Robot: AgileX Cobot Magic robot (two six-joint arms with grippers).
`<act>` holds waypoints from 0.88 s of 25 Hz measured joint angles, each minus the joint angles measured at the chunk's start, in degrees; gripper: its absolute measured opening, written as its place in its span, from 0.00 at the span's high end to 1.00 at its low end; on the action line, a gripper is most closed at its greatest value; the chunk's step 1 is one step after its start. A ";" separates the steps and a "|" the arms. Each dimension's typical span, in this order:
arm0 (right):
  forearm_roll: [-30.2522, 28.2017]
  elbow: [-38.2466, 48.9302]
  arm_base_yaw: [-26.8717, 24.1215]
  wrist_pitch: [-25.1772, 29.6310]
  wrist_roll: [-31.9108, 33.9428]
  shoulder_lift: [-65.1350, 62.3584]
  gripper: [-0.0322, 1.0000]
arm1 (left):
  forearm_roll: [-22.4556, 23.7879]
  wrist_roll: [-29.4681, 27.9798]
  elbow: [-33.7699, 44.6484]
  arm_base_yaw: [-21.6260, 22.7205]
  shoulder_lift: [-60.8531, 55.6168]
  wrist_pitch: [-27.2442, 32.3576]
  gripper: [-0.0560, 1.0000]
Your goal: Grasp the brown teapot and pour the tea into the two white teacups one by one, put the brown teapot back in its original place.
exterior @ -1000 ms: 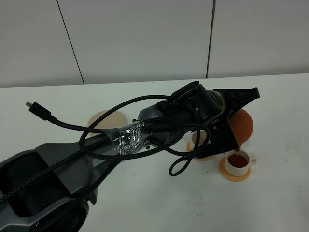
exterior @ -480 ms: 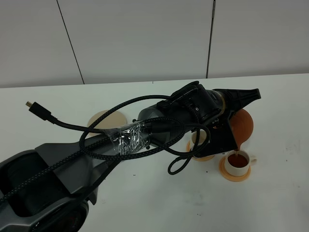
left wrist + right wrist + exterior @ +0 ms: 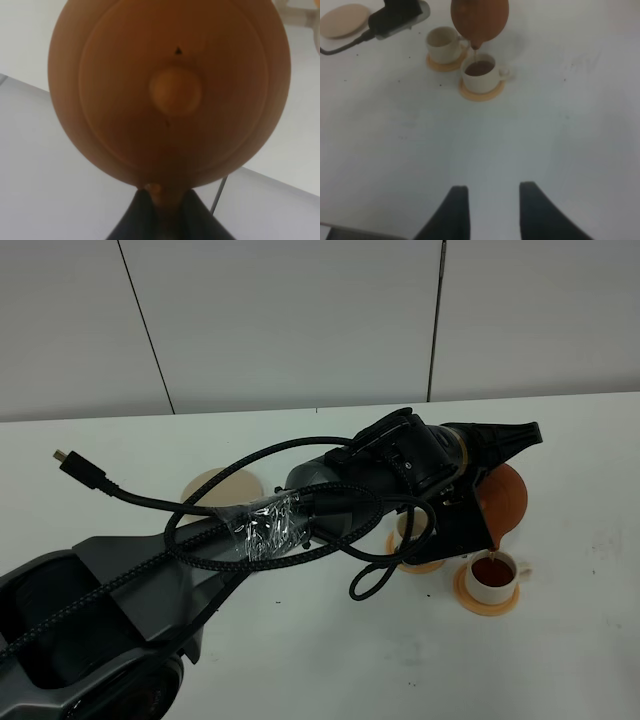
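My left gripper (image 3: 478, 472) is shut on the handle of the brown teapot (image 3: 503, 497) and holds it tilted, spout down, over the right white teacup (image 3: 492, 576). A thin stream of tea (image 3: 494, 544) runs into that cup, which holds dark tea. In the left wrist view the teapot's lid and knob (image 3: 175, 91) fill the frame above my left gripper (image 3: 167, 215). The right wrist view shows the teapot (image 3: 480, 17), the filling cup (image 3: 480, 75) and the other white teacup (image 3: 444, 44). My right gripper (image 3: 492, 210) is open and empty, well short of the cups.
Each cup stands on an orange coaster (image 3: 487, 600). The left cup (image 3: 409, 528) is partly hidden behind my left arm. The beige saucer (image 3: 222, 485) lies bare at the left, also in the right wrist view (image 3: 345, 14). A black cable (image 3: 150, 502) loops off the left arm.
Almost nothing has moved. The teapot stays tilted over the right cup and the tea keeps running.
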 joint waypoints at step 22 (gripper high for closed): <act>0.00 0.00 0.00 0.00 0.00 0.00 0.73 | -2.76 -6.64 0.00 0.00 0.00 3.44 0.78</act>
